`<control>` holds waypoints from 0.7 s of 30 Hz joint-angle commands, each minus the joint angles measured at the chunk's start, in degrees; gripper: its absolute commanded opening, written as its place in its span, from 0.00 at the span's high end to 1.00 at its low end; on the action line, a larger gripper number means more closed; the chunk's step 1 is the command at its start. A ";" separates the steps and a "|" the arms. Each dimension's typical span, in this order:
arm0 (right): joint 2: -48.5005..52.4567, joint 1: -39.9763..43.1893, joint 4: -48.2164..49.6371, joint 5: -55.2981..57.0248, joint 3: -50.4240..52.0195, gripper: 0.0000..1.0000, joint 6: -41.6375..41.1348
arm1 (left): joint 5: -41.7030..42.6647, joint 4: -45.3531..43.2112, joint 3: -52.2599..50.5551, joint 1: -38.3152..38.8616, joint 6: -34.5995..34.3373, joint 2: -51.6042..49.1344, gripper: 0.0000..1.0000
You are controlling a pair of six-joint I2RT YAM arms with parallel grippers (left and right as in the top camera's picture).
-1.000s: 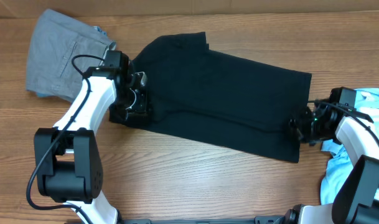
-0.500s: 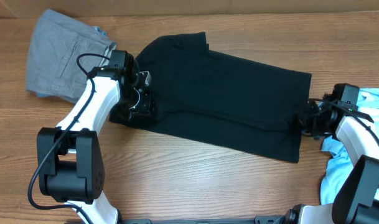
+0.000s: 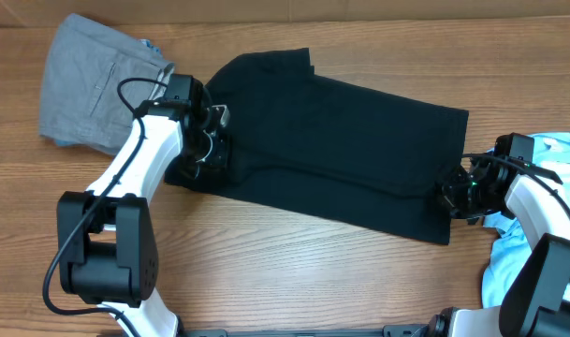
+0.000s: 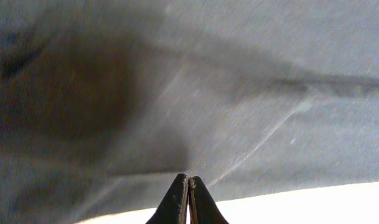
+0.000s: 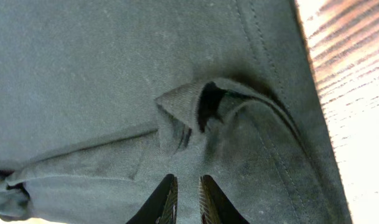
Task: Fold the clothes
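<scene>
The black T-shirt (image 3: pixel 341 140) lies folded flat across the middle of the table. It fills the left wrist view (image 4: pixel 239 74) and the right wrist view (image 5: pixel 102 74). My left gripper (image 3: pixel 211 153) sits on the shirt's left edge. In its wrist view the left gripper (image 4: pixel 188 180) is shut, and creases in the cloth run into its tips. My right gripper (image 3: pixel 452 195) is at the shirt's right hem. There the right gripper (image 5: pixel 188 178) is open by a narrow gap just above the cloth. A raised pucker of fabric (image 5: pixel 201 106) lies just ahead of it.
A grey garment (image 3: pixel 90 84) lies at the far left, behind the left arm. A light-blue garment (image 3: pixel 547 154) is bunched at the right edge under the right arm. Bare wood table (image 3: pixel 294 271) runs along the front.
The left jaws have closed at the shirt's left edge. The right gripper pulled up and to the right, came back down to the hem, and its jaws now stand slightly apart.
</scene>
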State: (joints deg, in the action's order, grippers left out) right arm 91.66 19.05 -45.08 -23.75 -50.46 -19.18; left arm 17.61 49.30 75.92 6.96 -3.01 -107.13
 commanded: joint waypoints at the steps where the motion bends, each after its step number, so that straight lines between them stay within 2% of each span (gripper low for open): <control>1: -1.07 -0.02 0.35 -0.59 -1.11 0.84 2.95 | 0.00 -1.09 0.94 2.27 -1.33 0.39 0.96; 9: -1.07 -0.02 0.61 -1.66 -1.11 0.84 3.17 | -0.28 4.79 0.79 5.20 -1.29 -0.61 0.96; 15: -1.07 -0.02 1.88 -2.08 -1.11 0.84 2.89 | -2.64 -7.74 0.33 5.49 -2.60 -2.38 0.96; 18: -1.07 -0.02 2.38 -2.08 -1.11 0.84 2.69 | -2.12 -16.44 1.07 4.87 -7.61 -3.02 0.96; 21: -1.07 -0.02 2.16 -2.08 -1.11 0.84 2.71 | 3.50 -12.57 5.55 3.85 -8.96 -2.78 0.96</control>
State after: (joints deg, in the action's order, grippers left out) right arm 91.66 19.05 -43.07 -25.30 -50.48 -16.67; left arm 16.47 33.93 76.71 11.94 -8.16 -109.78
